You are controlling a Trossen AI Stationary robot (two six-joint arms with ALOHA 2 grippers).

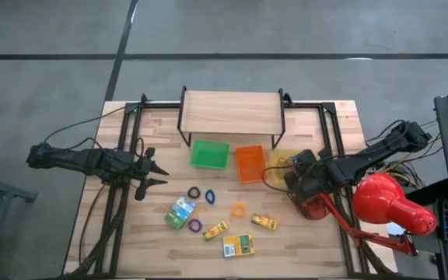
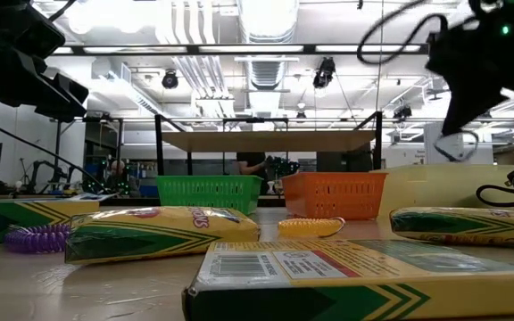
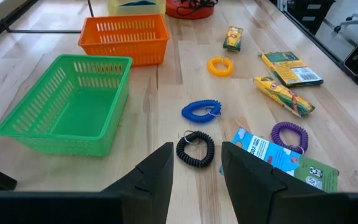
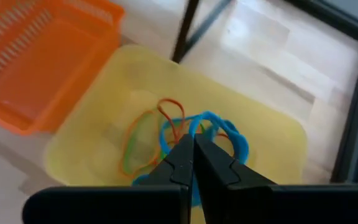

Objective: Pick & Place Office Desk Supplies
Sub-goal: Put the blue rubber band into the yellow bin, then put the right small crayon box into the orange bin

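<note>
The supplies lie on the wooden table: a black coil band (image 3: 195, 149), a blue one (image 3: 201, 110), a purple one (image 3: 289, 135), an orange-yellow one (image 3: 220, 65), and printed boxes (image 1: 180, 211) (image 1: 238, 246) (image 1: 215, 230) (image 1: 264, 222), all flat on the tabletop. More bands (image 4: 185, 134), red, orange and green, lie in the yellow tray (image 4: 104, 118). My right gripper (image 4: 193, 155) is shut on another blue band, raised above that tray and pointing down into it. My left gripper (image 3: 197, 171) hangs open at the table's left side (image 1: 158, 173), a little short of the black band.
A green tray (image 1: 209, 154) and an orange tray (image 1: 250, 163) stand left of the yellow one, in front of a wooden shelf on black legs (image 1: 232, 113). A big red lamp (image 1: 387, 204) stands at the right edge, close to my right arm.
</note>
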